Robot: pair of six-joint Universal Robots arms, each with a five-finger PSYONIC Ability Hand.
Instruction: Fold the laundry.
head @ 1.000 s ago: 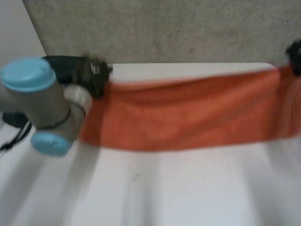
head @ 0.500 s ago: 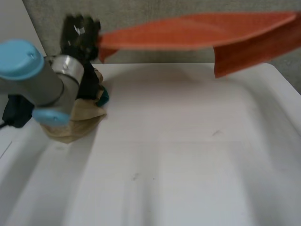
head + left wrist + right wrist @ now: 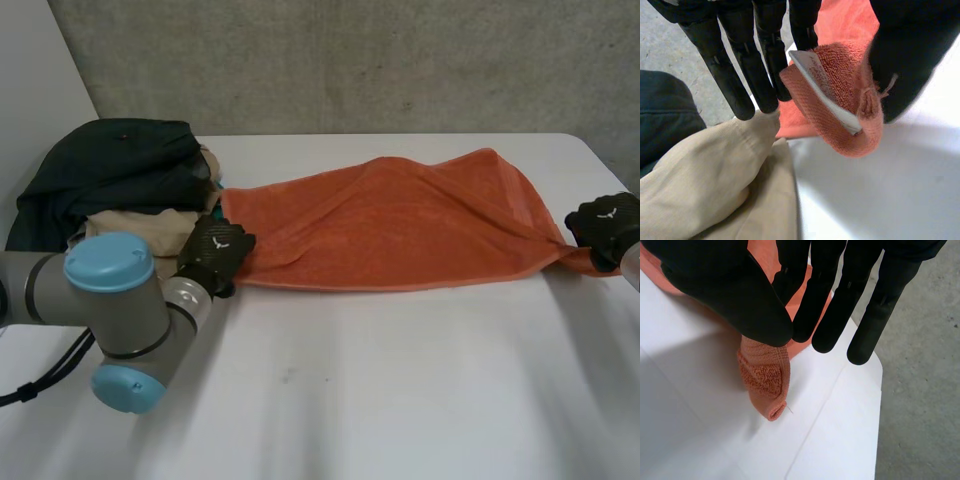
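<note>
Laundry pile at left of table [image 3: 400, 390]: one dark garment [image 3: 110, 165], one beige garment [image 3: 135, 222]. Next, left hand [image 3: 215, 250] lets go of the left corner of one orange towel [image 3: 400, 225], white tag [image 3: 824, 94] showing. The towel lies across the table, rumpled terry with creases. At its right corner, right hand [image 3: 605, 225] pinches it.

The towel [image 3: 390, 225] lay across mid-frame on the table [image 3: 400, 380], left hand [image 3: 215, 255] at its left end, right hand [image 3: 605, 228] at its right end, clothes pile [image 3: 120, 180] at upper left.
</note>
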